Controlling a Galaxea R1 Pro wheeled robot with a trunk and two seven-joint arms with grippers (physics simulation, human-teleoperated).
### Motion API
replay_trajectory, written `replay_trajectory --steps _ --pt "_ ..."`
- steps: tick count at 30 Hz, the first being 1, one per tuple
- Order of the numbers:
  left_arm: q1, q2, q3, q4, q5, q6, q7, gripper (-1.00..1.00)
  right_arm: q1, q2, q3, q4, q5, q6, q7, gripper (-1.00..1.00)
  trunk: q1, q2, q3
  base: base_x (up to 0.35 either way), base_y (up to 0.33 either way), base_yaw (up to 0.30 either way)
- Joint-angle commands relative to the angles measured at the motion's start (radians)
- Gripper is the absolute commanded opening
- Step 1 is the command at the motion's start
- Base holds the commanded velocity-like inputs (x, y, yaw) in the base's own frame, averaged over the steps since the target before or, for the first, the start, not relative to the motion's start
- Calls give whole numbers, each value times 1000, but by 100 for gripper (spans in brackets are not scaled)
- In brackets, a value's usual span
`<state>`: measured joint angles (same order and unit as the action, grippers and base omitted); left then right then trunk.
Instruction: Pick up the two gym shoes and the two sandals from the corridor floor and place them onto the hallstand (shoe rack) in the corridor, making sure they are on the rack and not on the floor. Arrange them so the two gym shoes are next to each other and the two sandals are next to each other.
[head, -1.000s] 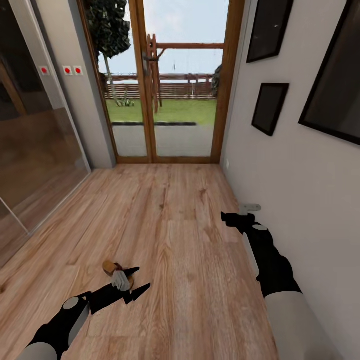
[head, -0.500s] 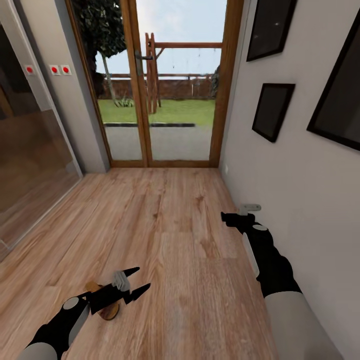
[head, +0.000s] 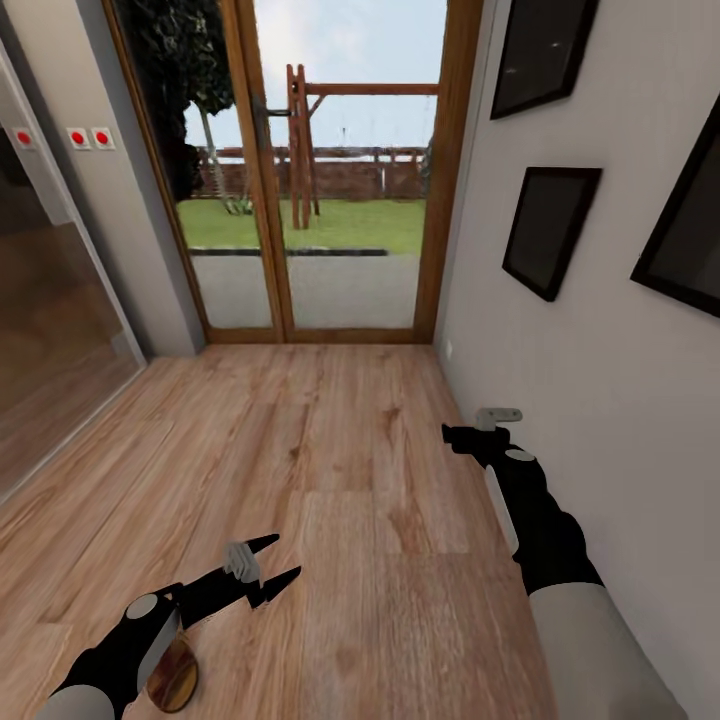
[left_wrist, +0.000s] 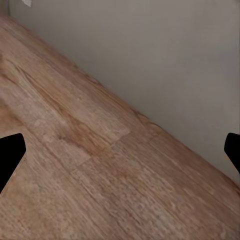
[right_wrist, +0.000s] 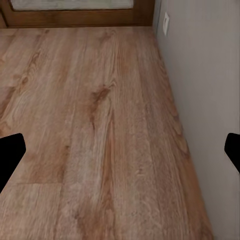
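One dark brown sandal (head: 172, 676) lies on the corridor floor (head: 340, 470) at the lower left of the head view, partly hidden under my left forearm. My left gripper (head: 285, 557) hovers open over bare planks just ahead of the sandal, holding nothing. In the left wrist view its black fingertips (left_wrist: 10, 155) stand wide apart over the floor by a wall. My right gripper (head: 452, 435) is held out low beside the right wall, open and empty, with its fingertips (right_wrist: 11, 152) at both edges of the right wrist view. The gym shoes and the hallstand are out of view.
A wood-framed glass door (head: 330, 200) closes the far end of the corridor. The white right wall carries dark framed pictures (head: 548, 230) and a low socket (right_wrist: 165, 22). A glass panel (head: 50, 330) lines the left side. Bare planks stretch ahead.
The whole picture has shifted, so the camera has moved. The sandal now shows lower and further left, under my left forearm. Both arms keep their places in the picture.
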<state>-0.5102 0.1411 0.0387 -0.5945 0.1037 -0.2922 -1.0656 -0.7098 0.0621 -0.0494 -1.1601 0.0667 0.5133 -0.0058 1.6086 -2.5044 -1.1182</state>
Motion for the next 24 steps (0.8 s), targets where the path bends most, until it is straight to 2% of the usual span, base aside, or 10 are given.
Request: replay_trajectory --steps 1,11,24 --pt "-1 0 1 1 1 -5 -4 100 0 1 -1 -1 7 5 1 100 0 0 -1 339 -156 0" --pt "-1 0 1 1 1 -5 -4 100 0 1 -2 -1 7 5 1 100 0 0 -1 340 -137 0" --pt "-1 0 1 1 2 -5 -4 100 0 1 -2 -1 7 5 1 100 0 0 -1 349 -13 0"
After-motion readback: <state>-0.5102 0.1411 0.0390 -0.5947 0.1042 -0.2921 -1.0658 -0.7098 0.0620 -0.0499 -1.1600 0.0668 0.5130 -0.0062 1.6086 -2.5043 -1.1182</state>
